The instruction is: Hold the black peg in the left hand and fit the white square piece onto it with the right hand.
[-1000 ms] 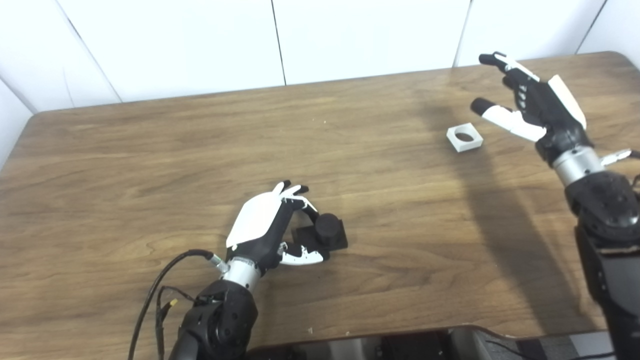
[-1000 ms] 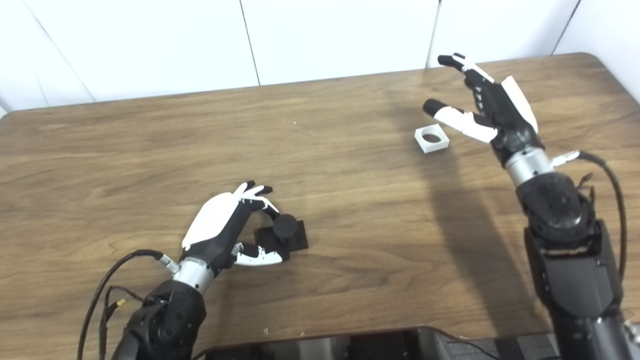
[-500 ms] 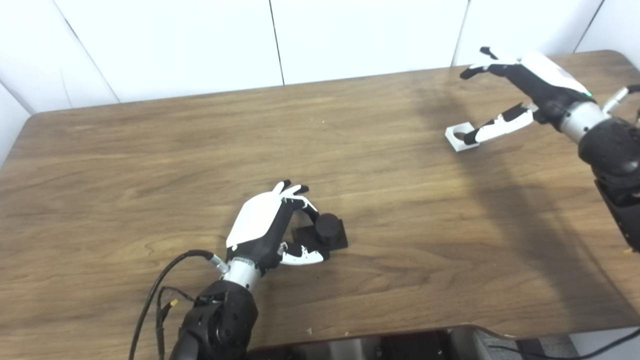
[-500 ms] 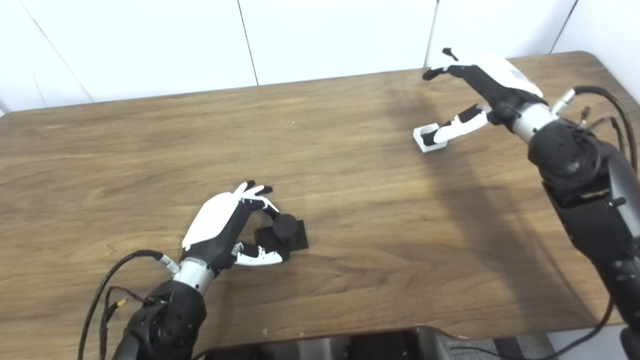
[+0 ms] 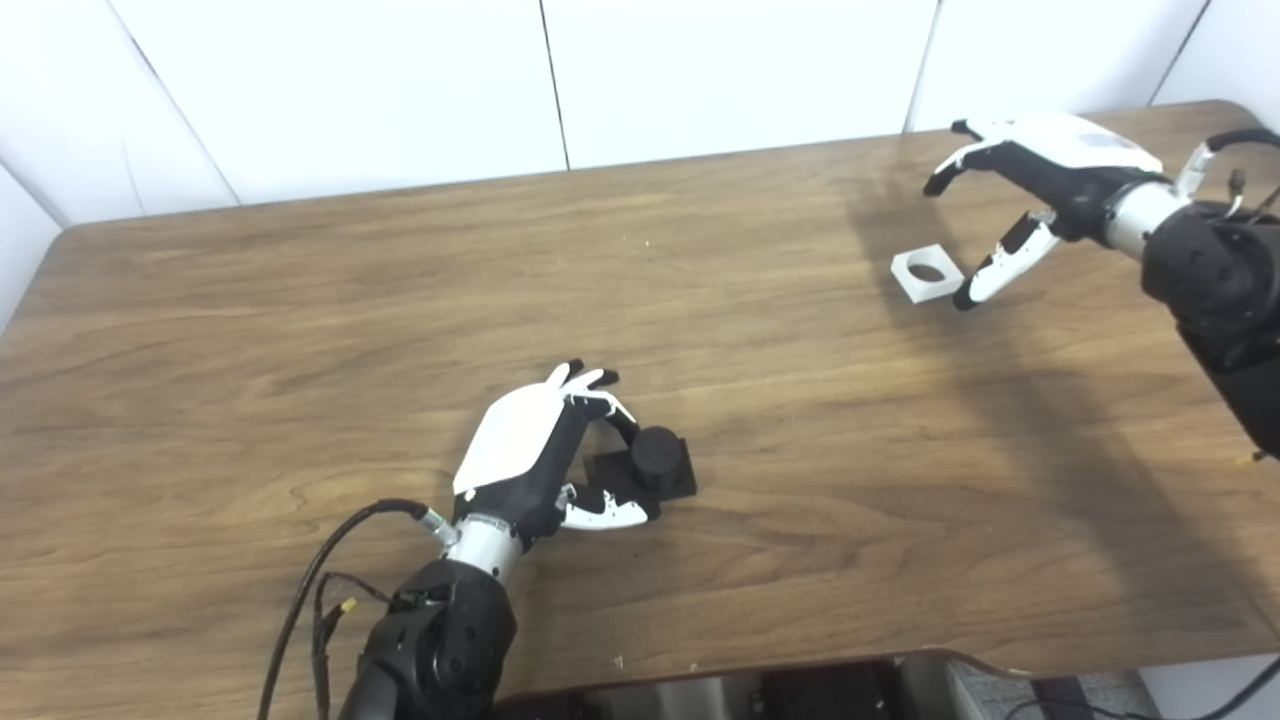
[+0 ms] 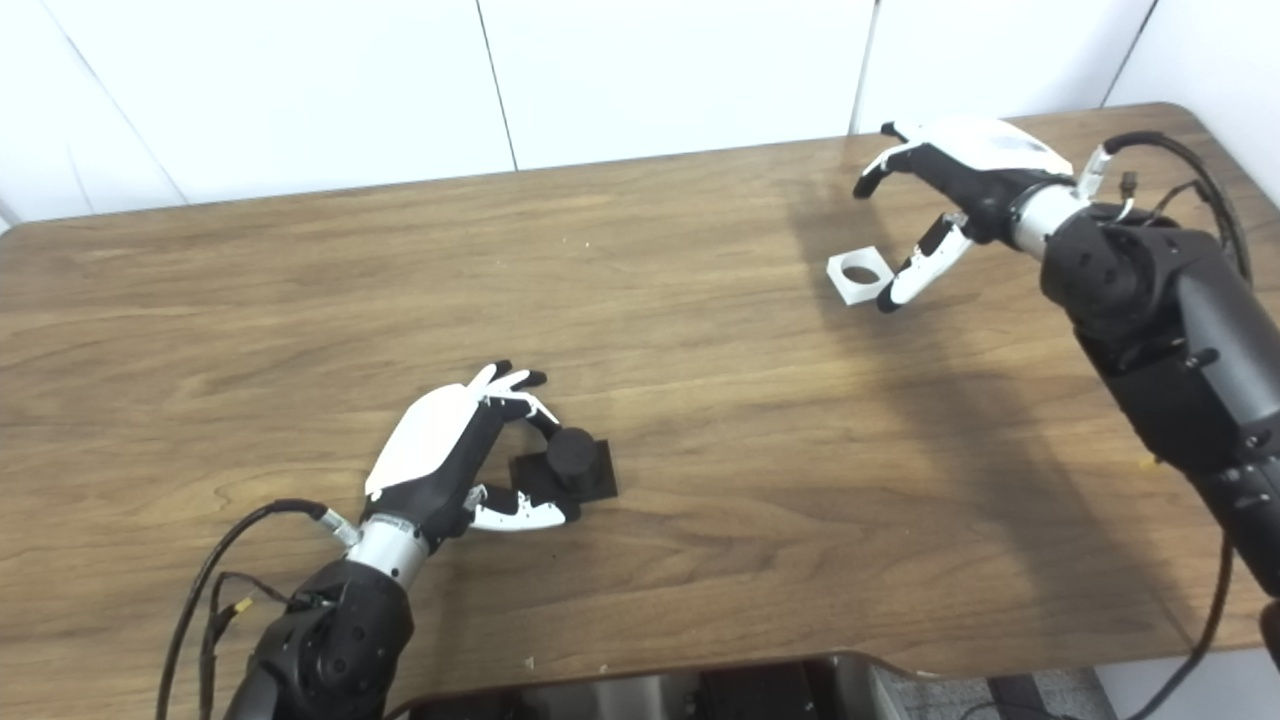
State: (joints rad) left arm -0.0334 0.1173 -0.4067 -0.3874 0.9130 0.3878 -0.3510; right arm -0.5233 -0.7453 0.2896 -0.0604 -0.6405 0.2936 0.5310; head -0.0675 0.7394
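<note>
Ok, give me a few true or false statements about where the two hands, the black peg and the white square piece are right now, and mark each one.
1. The white square piece lies flat on the table. True.
2. The right hand has lifted the white piece. False: it is open beside it.
3. The left hand is at the black peg. True.
4. The white piece sits on the peg. False: they lie far apart.
5. The peg is held in the air. False: it rests on the table.

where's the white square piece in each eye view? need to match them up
Left eye view: white square piece lies flat on the table, upper right, by the right hand.
Right eye view: same piece, upper right but further toward centre.
Shared landmark: the black peg at the left hand, lower centre.
</note>
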